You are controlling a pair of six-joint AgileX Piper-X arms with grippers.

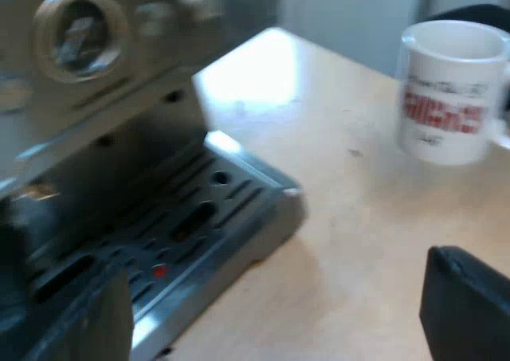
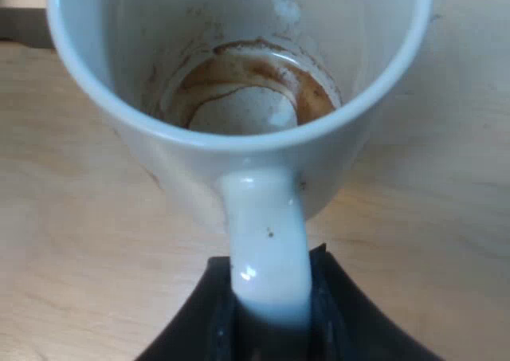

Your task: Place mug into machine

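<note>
Right gripper (image 2: 271,301) clamped on handle (image 2: 267,241) of mug (image 2: 239,74); left gripper (image 1: 271,297) hung spread wide, empty, near espresso machine (image 1: 88,50). Mug stood upright on wooden table (image 1: 351,217), well apart from slotted metal drip tray (image 1: 207,217). Best approach, I judged: lift level, clear tray lip, set down centred. Glossy white ceramic, red print, brown coffee rings inside.
</note>
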